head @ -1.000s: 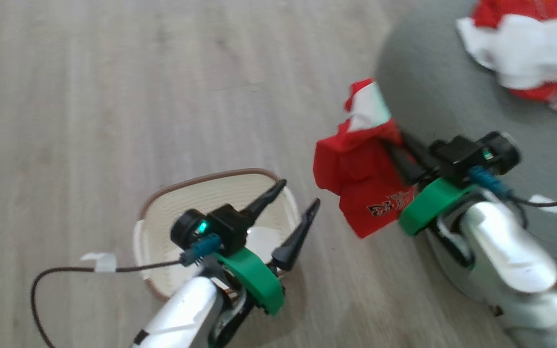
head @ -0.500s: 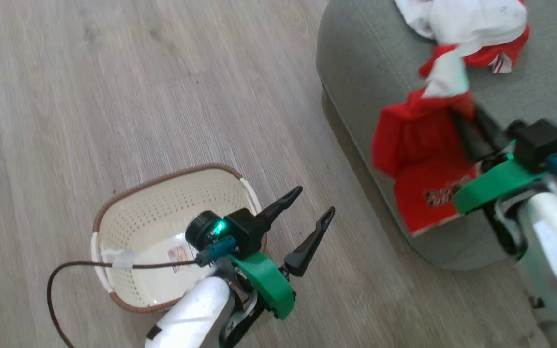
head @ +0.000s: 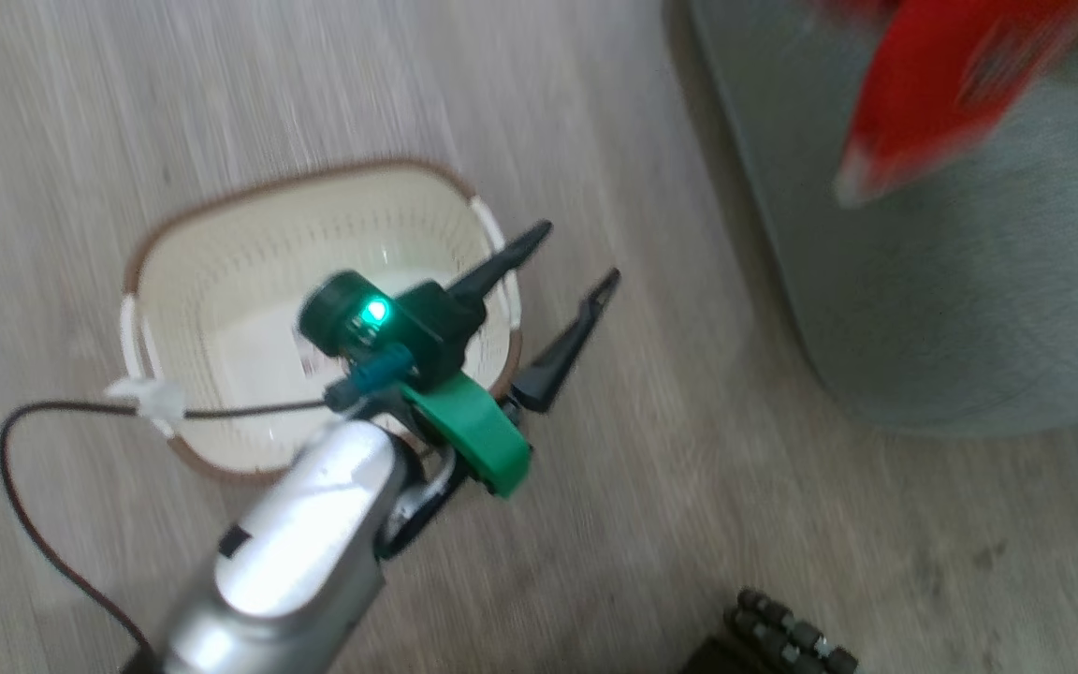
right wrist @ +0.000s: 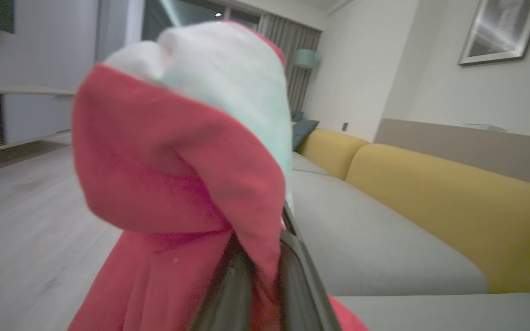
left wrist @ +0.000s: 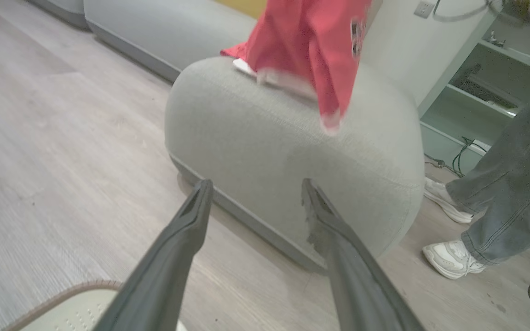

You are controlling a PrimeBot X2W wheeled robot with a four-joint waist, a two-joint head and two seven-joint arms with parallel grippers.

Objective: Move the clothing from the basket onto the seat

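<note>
The cream basket (head: 211, 271) stands on the wood floor, and no cloth shows inside it. My left gripper (head: 576, 253) hangs open over its right rim, with nothing between the fingers. In the left wrist view the left gripper (left wrist: 256, 188) points at the rounded grey-green seat (left wrist: 269, 133), and the basket's rim (left wrist: 62, 294) shows at the bottom left. The red clothing (head: 932, 94) hangs blurred above the seat (head: 951, 300). It dangles over the seat's top as red clothing (left wrist: 311, 46). My right gripper (right wrist: 258, 248) is shut on the red and white clothing (right wrist: 177, 151).
A person's jeans leg (left wrist: 513, 184) and white shoes (left wrist: 451, 259) stand beside the seat's far side. A yellow-backed sofa (right wrist: 430, 193) lies beyond. A dark ribbed object (head: 782, 637) sits on the floor at the head view's bottom edge. Open shelving (left wrist: 486, 92) stands behind.
The head camera has swung. My right gripper has carried the clothing from beside the seat's edge up over the seat and partly out of the head view. The left gripper stayed open by the basket.
</note>
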